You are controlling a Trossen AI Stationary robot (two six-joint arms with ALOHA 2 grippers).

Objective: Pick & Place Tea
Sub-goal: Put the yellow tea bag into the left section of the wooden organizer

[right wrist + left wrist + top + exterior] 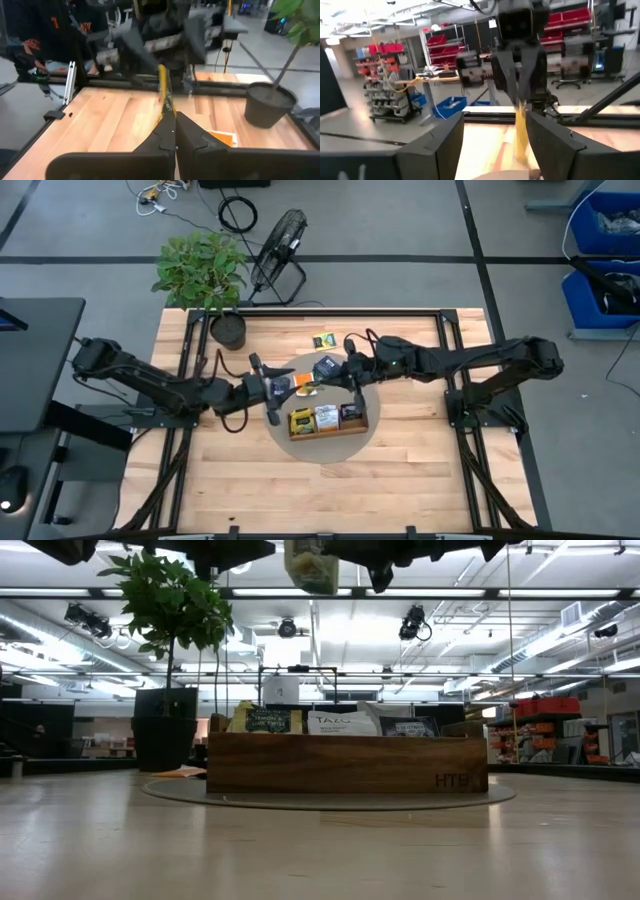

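Yellow packet point(163, 95) pinched in right gripper point(172, 131) jaws | left gripper point(490, 145) jaws parted, about to close | packet to be taken by left gripper before right opens.

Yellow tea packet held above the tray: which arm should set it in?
Left, once it takes the packet from the right. The right gripper is shut on the flat yellow tea packet, above the brown wooden tray. The left gripper stands open beside it, holding nothing.

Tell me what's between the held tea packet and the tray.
Nothing visible. The right claw, shut on the yellow tea packet, holds it in open air above the wooden tray. The left claw is open, its fingers flanking the packet.
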